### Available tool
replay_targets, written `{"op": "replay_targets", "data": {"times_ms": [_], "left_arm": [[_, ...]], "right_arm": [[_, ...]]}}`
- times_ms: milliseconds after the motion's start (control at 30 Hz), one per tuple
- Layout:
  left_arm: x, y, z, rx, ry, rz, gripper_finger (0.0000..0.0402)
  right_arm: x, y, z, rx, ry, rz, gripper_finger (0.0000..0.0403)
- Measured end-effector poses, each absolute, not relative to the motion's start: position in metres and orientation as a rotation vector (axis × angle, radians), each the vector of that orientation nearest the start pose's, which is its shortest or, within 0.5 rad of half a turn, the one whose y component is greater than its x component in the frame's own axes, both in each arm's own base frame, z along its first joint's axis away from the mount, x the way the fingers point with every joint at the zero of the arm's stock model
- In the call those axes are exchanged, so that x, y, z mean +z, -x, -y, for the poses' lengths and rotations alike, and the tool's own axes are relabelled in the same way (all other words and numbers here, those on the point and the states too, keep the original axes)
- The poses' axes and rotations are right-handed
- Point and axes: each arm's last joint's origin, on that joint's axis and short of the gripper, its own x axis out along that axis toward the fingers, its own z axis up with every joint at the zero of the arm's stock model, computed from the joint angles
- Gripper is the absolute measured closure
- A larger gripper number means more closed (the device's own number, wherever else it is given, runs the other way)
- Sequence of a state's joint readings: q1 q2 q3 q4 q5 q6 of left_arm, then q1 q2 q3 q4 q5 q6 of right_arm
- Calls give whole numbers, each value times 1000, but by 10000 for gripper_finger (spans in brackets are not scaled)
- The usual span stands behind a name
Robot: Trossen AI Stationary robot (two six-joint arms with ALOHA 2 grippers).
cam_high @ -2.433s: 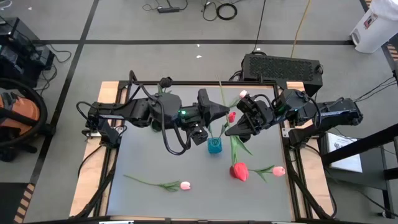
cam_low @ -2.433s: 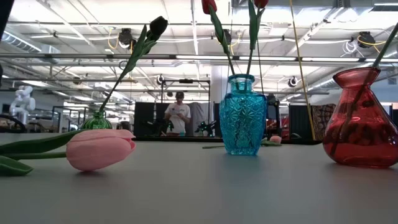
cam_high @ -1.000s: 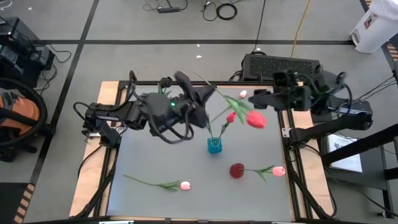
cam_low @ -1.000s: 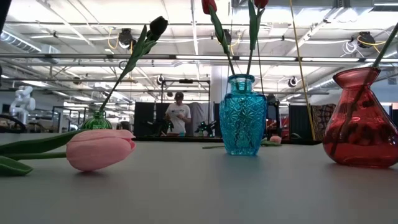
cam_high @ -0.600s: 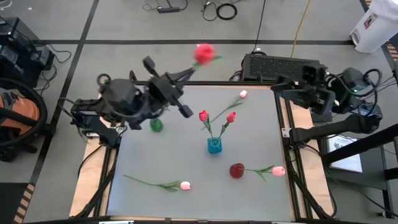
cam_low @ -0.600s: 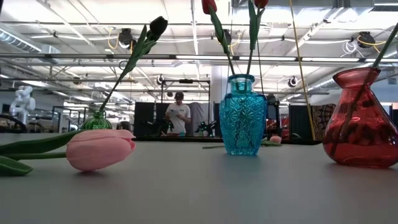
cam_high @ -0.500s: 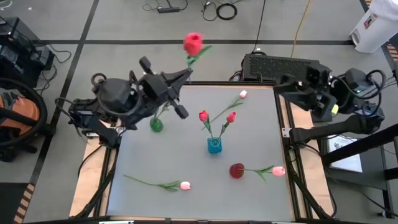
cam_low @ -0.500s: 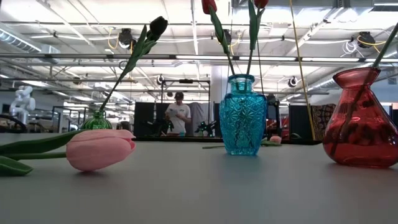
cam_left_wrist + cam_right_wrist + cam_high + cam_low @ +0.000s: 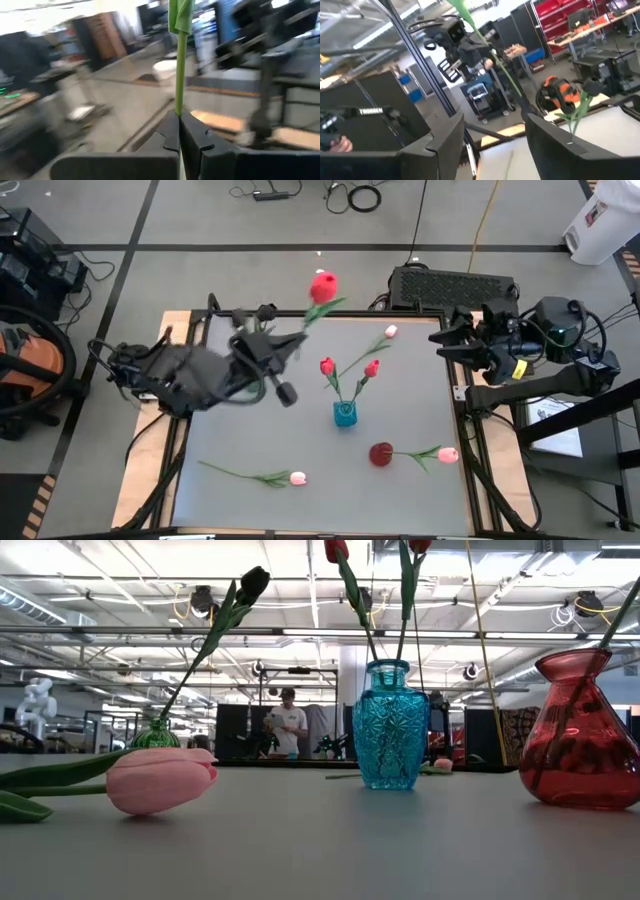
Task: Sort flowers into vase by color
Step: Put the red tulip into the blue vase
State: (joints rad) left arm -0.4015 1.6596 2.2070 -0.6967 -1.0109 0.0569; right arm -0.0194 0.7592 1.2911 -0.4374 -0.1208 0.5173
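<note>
My left end effector (image 9: 178, 116) pinches the thin green stem of a light, whippy red artificial tulip (image 9: 322, 286), gripped low.

Two dark jointed arms, black looped cables, flat black fingers (image 9: 445, 145)

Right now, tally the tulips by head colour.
red tulips: 3
pink tulips: 3
near-black tulips: 1
Total: 7
</note>
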Motion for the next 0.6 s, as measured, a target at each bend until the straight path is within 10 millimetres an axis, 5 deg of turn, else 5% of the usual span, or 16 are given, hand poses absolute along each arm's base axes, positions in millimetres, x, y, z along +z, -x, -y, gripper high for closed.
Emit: {"op": "replay_targets", "data": {"times_ms": [133, 333, 600], "left_arm": [[528, -263, 114, 724, -153, -163, 401], [514, -228, 147, 666, -63, -160, 401], [459, -192, 186, 691, -2, -8, 401]], "right_arm": [[467, -106, -1, 114, -492, 31, 200], [465, -106, 0, 61, -422, 30, 200], [465, -106, 3, -49, -338, 49, 200]]}}
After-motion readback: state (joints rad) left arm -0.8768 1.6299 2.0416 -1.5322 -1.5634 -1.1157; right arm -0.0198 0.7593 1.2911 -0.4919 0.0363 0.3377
